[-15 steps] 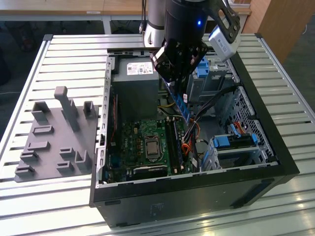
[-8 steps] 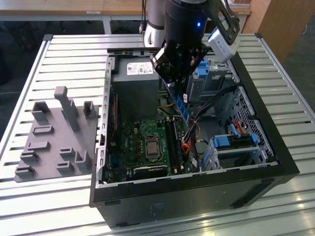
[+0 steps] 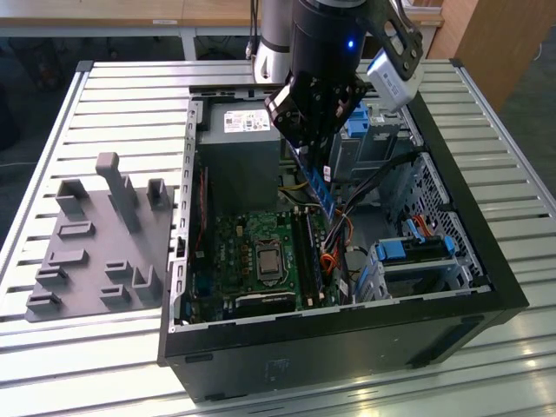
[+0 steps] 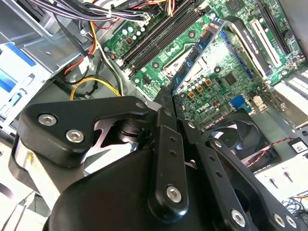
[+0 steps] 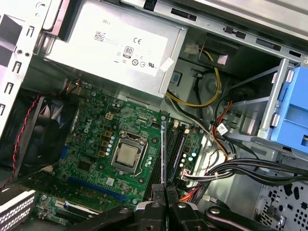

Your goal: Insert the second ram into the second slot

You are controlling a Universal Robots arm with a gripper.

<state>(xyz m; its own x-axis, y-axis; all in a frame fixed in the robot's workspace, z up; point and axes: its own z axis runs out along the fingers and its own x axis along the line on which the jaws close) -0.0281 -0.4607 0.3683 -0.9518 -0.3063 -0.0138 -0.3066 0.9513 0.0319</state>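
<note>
We find the end effector (image 5: 165, 191) clamped on the second ram (image 5: 163, 144). It holds the stick edge-down above the motherboard (image 5: 91, 144), with the stick's long axis roughly along the memory slots (image 5: 177, 149) below.

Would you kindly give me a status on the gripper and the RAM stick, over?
Gripper shut on the second ram. It hangs over the motherboard by the memory slots, not seated. Cable bundle beside the slots.
</note>
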